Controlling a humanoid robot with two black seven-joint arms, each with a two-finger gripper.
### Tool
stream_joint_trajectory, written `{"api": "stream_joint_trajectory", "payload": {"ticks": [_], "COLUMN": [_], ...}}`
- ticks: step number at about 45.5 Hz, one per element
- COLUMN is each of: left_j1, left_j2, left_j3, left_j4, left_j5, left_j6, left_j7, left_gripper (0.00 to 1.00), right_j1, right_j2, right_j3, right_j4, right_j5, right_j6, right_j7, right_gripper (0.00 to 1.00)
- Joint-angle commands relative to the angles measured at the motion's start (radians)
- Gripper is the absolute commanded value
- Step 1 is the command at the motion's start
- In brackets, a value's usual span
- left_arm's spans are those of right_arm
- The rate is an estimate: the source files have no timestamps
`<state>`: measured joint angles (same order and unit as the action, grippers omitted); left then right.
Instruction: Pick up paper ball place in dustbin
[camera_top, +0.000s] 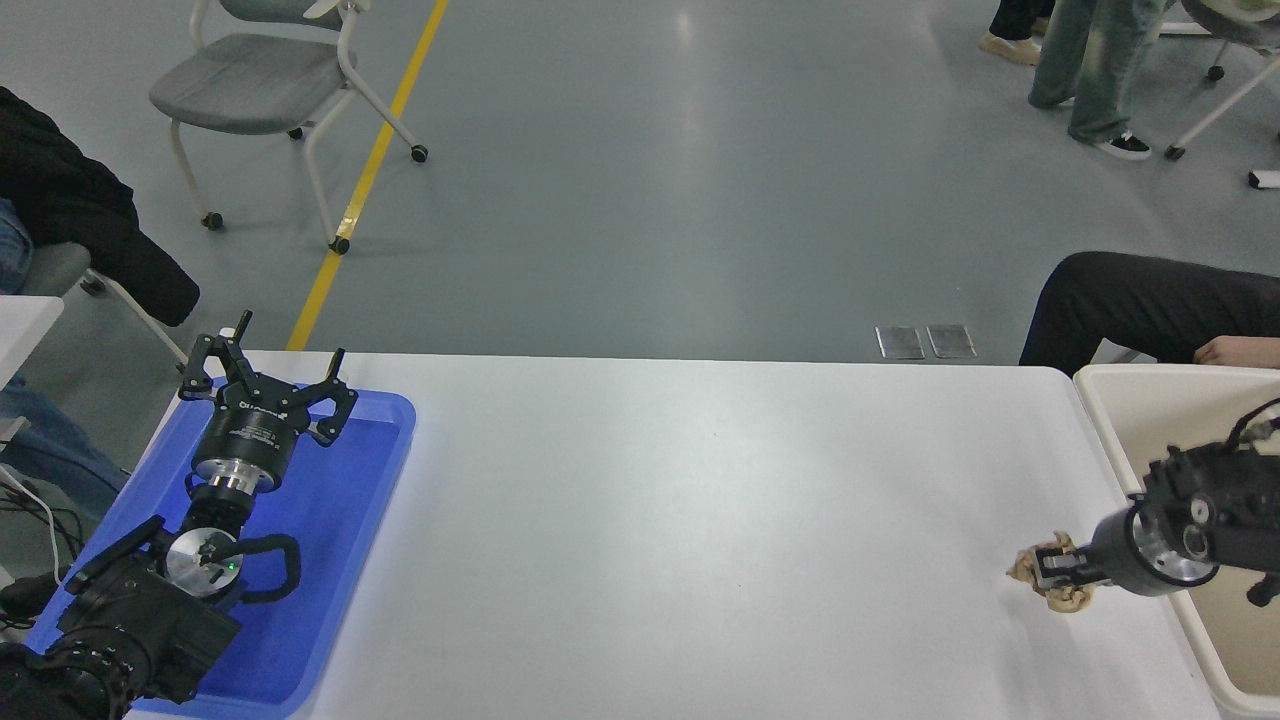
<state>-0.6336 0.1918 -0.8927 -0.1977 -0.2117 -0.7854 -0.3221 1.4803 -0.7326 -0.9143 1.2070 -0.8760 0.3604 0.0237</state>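
The tan crumpled paper ball (1060, 597) is clamped in my right gripper (1052, 573) near the table's right edge, lifted slightly off the white table (700, 520). The fingers close around it, and paper shows above and below them. The cream-beige dustbin (1105, 440) stands just to the right, its rim running along the table's right side; my right arm reaches over it. My left gripper (265, 385) is parked open over the blue tray (370, 470) at the lower left.
A person's dark-trousered leg (1140, 300) and hand (1235, 350) rest beside the dustbin's far rim. A grey chair (270, 80) and a yellow floor line lie beyond the table. Other people's legs show at the top right.
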Motion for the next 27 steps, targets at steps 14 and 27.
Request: {"api": "stream_joint_trajectory", "payload": {"ticks": [14,27], "left_j1": [-0.001,0.0], "left_j2": [0.0,0.0], "left_j3": [0.0,0.0], "left_j4": [0.0,0.0], "left_j5": [0.0,0.0], "left_j6": [0.0,0.0], "left_j7": [0.0,0.0], "left_gripper": [1.0,1.0], "right_j1": [0.801,0.91], "right_j2": [-0.057,-0.054], "right_j3": [-0.33,-0.364], "right_j4": [0.295,0.293], "right_j5": [-0.011,-0.011], "right_j6": [0.382,0.425], "right_j7": [-0.007,-0.008], "right_gripper": [0.0,0.0]}}
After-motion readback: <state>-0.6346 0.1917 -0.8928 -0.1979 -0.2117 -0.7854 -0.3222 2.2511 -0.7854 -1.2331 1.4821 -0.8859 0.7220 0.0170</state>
